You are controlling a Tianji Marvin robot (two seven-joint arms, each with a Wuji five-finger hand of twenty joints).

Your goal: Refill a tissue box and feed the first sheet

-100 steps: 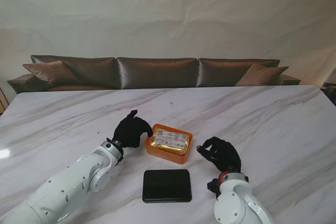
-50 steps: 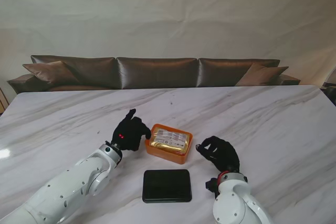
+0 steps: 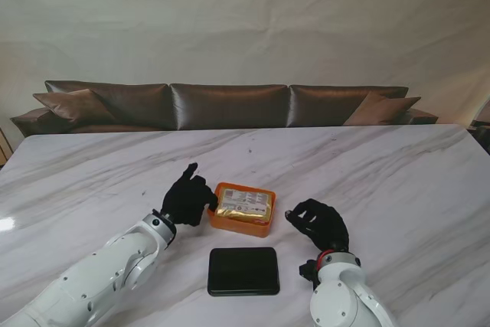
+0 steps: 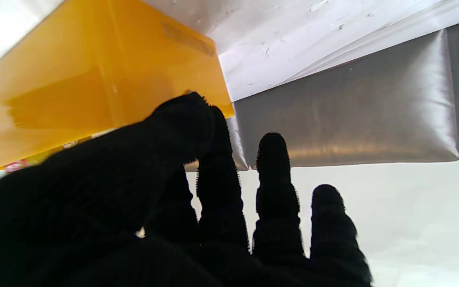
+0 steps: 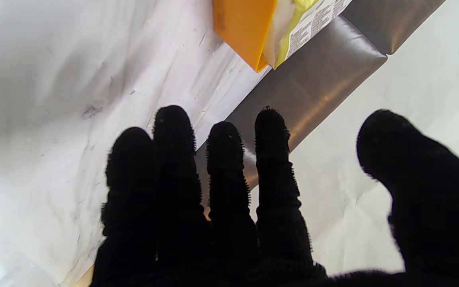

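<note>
An orange tissue box (image 3: 243, 210) stands open-topped on the marble table, with a yellow wrapped tissue pack (image 3: 246, 204) inside it. The box's black lid (image 3: 243, 270) lies flat on the table nearer to me. My left hand (image 3: 188, 195) is against the box's left side, thumb touching the wall and fingers spread; the left wrist view shows the thumb (image 4: 181, 119) pressed on the orange box (image 4: 94, 79). My right hand (image 3: 318, 223) hovers to the right of the box, fingers apart and holding nothing. The right wrist view shows a corner of the box (image 5: 243, 30) and the pack (image 5: 305, 20).
The white marble table (image 3: 398, 174) stretches wide on all sides. A brown sofa (image 3: 230, 105) stands beyond its far edge, against a pale wall.
My left hand has drawn slightly back toward me and leftward along the box's side, and the box has shifted a little to the left. The right hand has barely moved.
</note>
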